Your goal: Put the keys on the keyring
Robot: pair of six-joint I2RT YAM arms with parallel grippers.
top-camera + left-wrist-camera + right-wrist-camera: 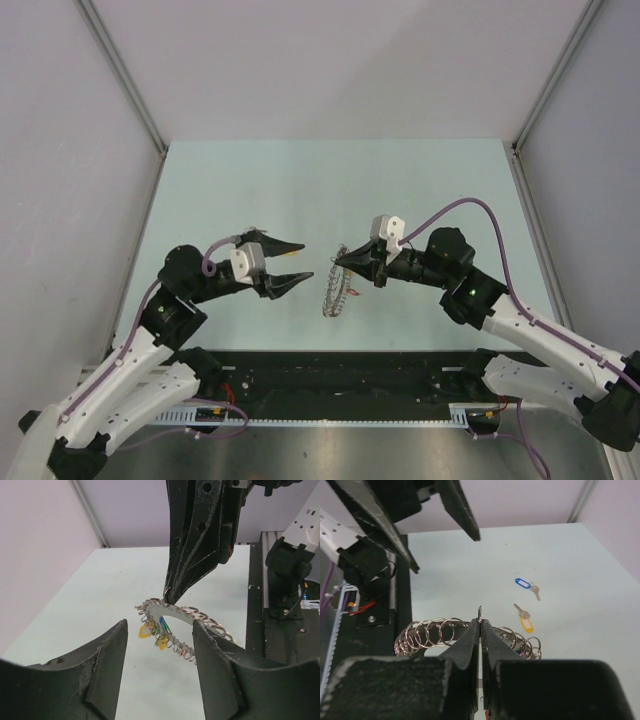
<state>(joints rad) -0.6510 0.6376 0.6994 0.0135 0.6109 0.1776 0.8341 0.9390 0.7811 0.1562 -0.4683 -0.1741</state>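
Right wrist only: both keys [525, 624] beyond right tool [480, 623], well apart from keyring [427, 632].

Free table [570, 560] round the 2 keys [525, 622], well apart from keyring [432, 632], left pincer [307, 261], right pincer [480, 625].

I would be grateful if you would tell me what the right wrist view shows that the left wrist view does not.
Only the right wrist view shows the two loose keys lying on the table: the blue-tagged key and the yellow-tagged key, apart from each other. Only the left wrist view clearly shows the coloured tags behind the keyring. Both views show the keyring's rim clamped in the shut right pincer, and the left pincer open and holding nothing.
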